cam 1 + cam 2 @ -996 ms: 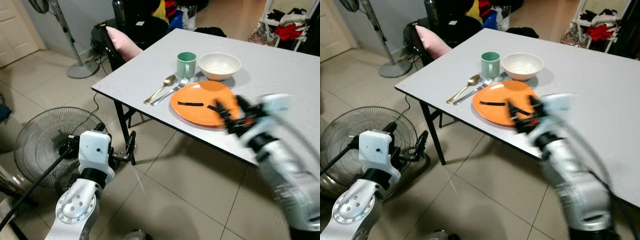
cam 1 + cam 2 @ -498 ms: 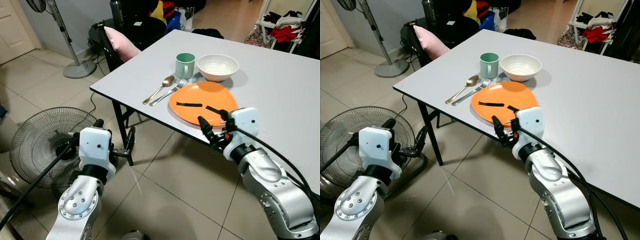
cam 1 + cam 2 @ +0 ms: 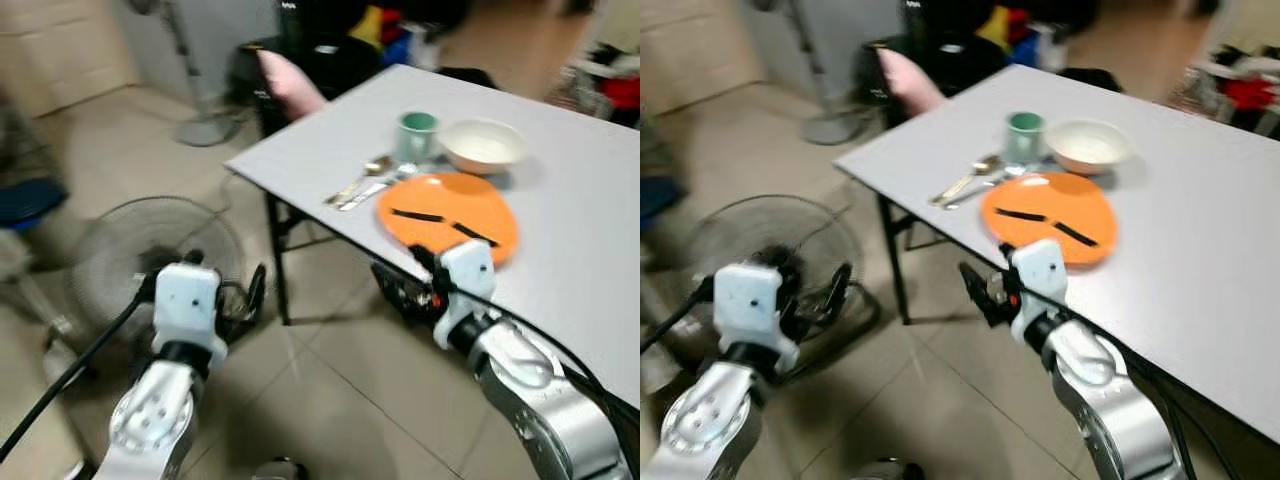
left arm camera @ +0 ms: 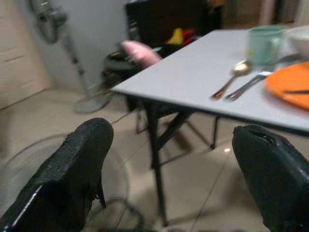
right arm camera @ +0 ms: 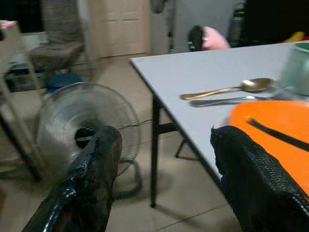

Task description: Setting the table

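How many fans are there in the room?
2. A floor fan sits on the tiles to the left of the table. A tall stand fan is by the far wall. Others may be hidden.

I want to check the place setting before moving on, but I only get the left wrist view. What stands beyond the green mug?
Observer: A white bowl stands beside the green mug, behind the orange plate.
Operator: Anything on that plate?
Observer: Two black sticks lie on it, apart from each other.
Operator: Where is the right gripper?
Observer: The right gripper is open, just off the table at its near edge, in front of the plate.
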